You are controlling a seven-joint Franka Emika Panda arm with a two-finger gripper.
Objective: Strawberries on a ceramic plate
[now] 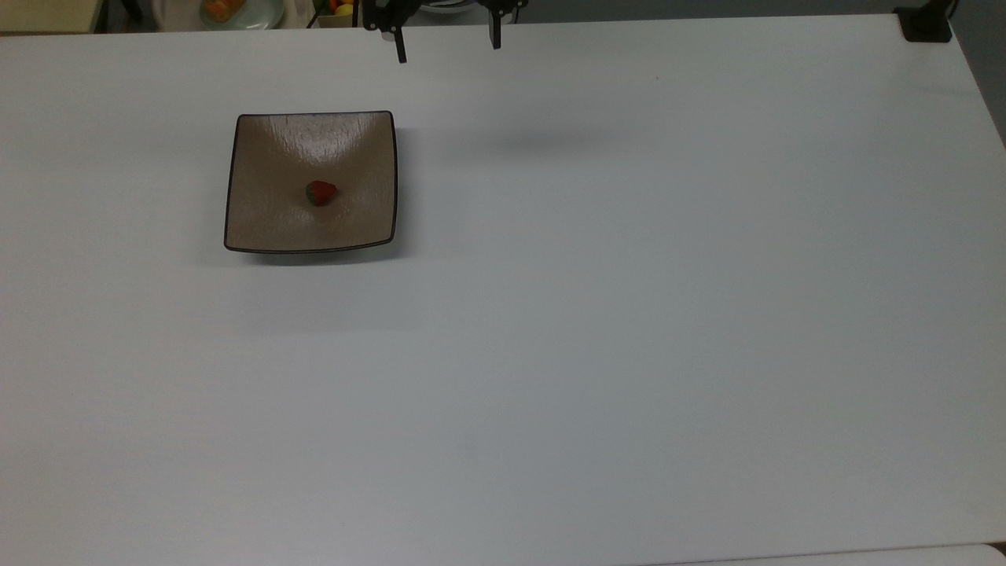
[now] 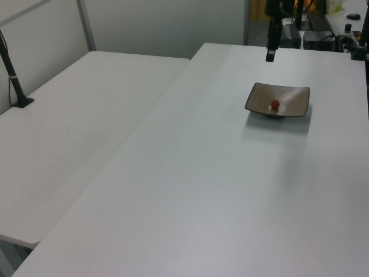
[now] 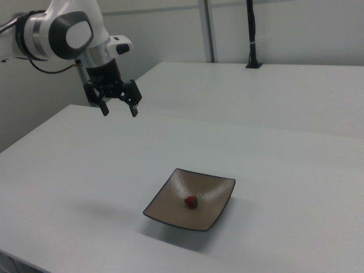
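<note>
Gripper point(image 3: 119, 110), empty with fingers spread, hangs well apart from strawberry point(image 3: 191, 201) on ceramic plate point(image 3: 165, 207).

White table point(image 1: 597, 338) carries one square tan-brown ceramic plate point(image 1: 259, 216) with a dark rim, sitting flat toward the top view's upper left, well in from the edges. Same plate point(image 3: 168, 207) sits near the front in the right view. A second white table point(image 2: 69, 144) adjoins at the left view's left.
</note>
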